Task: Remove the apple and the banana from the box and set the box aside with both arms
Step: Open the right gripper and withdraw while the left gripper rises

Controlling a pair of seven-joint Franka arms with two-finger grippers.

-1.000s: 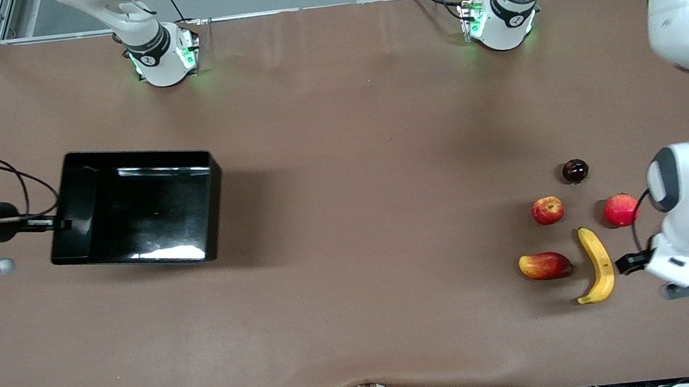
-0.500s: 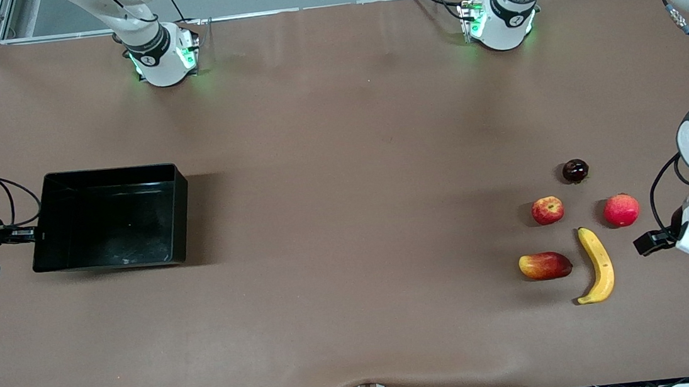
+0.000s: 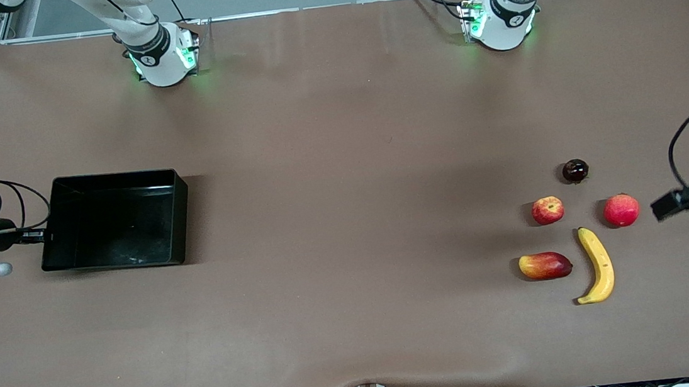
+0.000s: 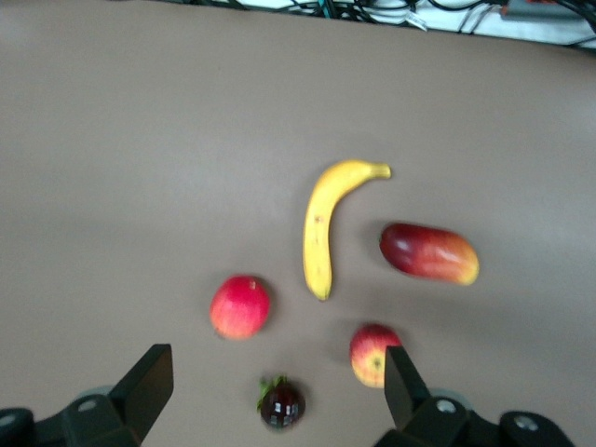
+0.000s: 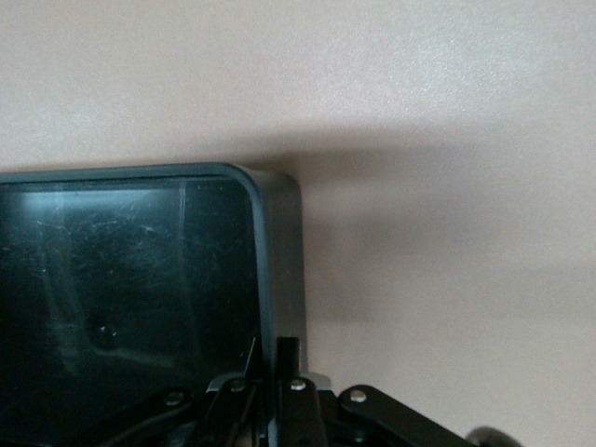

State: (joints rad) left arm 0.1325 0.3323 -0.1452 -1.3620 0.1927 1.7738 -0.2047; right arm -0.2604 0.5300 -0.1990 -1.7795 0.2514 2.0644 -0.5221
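The black box rests flat on the table at the right arm's end. My right gripper is shut on the box wall at that end, one finger outside and one inside. The banana and the small red apple lie on the table at the left arm's end. My left gripper hangs open and empty above the table beside these fruits. In the left wrist view the banana and apple lie untouched below its fingers.
A red-yellow mango lies beside the banana. A larger pinkish-red fruit sits between the apple and my left gripper. A small dark fruit lies farther from the front camera. Both arm bases stand along the table's back edge.
The box, tilted up a second ago, now lies flat and a little nearer the right arm's end. The left gripper has drawn away from the banana toward the table's end.
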